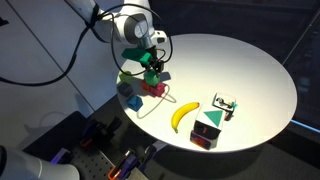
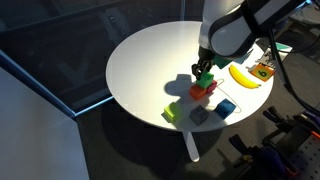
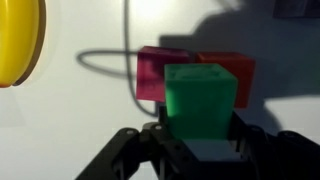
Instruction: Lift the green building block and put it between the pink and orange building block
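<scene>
- Jaws clamped the green building block (image 3: 200,98) in the wrist view, with the touching pink building block (image 3: 150,72) and orange building block (image 3: 238,68) just behind it.
- In an exterior view, it (image 1: 152,72) was near the white table's (image 1: 250,60) edge.
- In an exterior view, a banana (image 2: 245,77) lay apart.

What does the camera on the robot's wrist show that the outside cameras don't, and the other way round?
Only the wrist view: close up, the fingers of the gripper flanking the green building block, with the pink building block and orange building block behind. Only an exterior view: the whole round white table, a blue building block, the white robot arm. Shared: the yellow banana, the green block.
</scene>
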You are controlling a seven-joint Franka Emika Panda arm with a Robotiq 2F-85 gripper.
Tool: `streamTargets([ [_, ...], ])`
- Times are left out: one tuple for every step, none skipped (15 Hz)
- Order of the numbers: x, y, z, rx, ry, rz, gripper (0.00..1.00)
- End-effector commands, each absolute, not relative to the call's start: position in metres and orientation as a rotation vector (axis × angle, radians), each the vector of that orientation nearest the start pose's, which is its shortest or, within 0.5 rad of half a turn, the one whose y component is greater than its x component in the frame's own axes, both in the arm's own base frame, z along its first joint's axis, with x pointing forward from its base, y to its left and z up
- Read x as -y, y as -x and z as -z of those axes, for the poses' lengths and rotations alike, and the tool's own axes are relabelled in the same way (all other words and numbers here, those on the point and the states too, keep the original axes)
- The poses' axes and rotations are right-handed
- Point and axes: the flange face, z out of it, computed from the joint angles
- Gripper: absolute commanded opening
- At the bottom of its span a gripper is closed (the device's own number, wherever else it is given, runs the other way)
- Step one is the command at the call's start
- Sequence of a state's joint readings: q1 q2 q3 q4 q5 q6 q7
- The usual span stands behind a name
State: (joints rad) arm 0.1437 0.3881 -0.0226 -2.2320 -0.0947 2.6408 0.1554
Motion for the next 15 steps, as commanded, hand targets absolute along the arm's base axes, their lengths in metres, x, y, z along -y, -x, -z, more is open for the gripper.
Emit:
streamTargets([
  [-0.07,-0.538,-0.204,0.065,3.196,0.05,0.81],
  [-0.07,-0.538,-0.204,0.064,3.195,0.047,0.84],
  [-0.069,-0.537,-0.203,0.065,3.195,0.046,0.92],
  [-0.069,-0.537,-0.203,0.065,3.195,0.046,0.98],
  [-0.069,-0.537,-0.203,0.065,3.195,0.045,1.0],
  [-0.069,-0.537,-0.203,0.065,3.196,0.04,1.0],
  [-0.069,-0.537,-0.203,0.063,3.196,0.029,1.0],
  [-0.069,-0.537,-0.205,0.06,3.2,0.022,1.0],
  [-0.069,-0.537,-0.207,0.059,3.202,0.008,1.0],
  [-0.069,-0.536,-0.208,0.056,3.206,-0.004,1.0],
  [-0.069,-0.536,-0.21,0.052,3.208,-0.026,1.0],
  [-0.069,-0.536,-0.213,0.05,3.209,-0.039,1.0],
  [-0.069,-0.536,-0.217,0.048,3.211,-0.047,1.0],
  [-0.069,-0.537,-0.221,0.044,3.213,-0.054,1.0],
  [-0.069,-0.538,-0.226,0.039,3.212,-0.062,1.0],
])
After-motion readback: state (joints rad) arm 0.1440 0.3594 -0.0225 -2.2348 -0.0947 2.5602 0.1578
